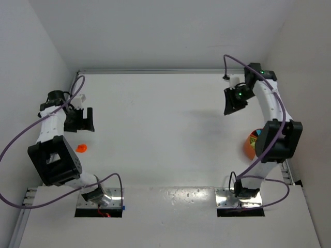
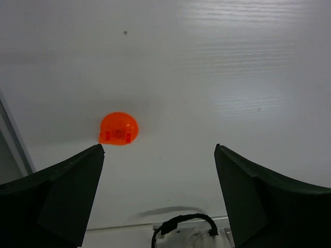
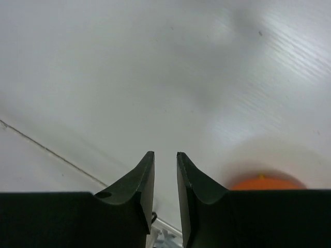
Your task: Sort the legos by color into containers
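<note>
One small orange lego [image 2: 119,129], dome-shaped, lies alone on the white table, seen from above [image 1: 81,148] near the left arm. My left gripper [image 2: 159,147] hovers just behind it, wide open and empty; it shows at the far left [image 1: 80,120] in the top view. The orange container [image 1: 248,147] sits at the right edge, half hidden by the right arm, with bits of blue and yellow visible inside. Its rim [image 3: 264,182] peeks in low in the right wrist view. My right gripper [image 3: 165,154] hangs above bare table [image 1: 235,98], its jaws only a narrow gap apart with nothing between them.
White walls close the table in on the left, back and right. The metal mounting plates [image 1: 99,201] of both arm bases sit along the near edge. Purple cables [image 1: 31,129] loop round each arm.
</note>
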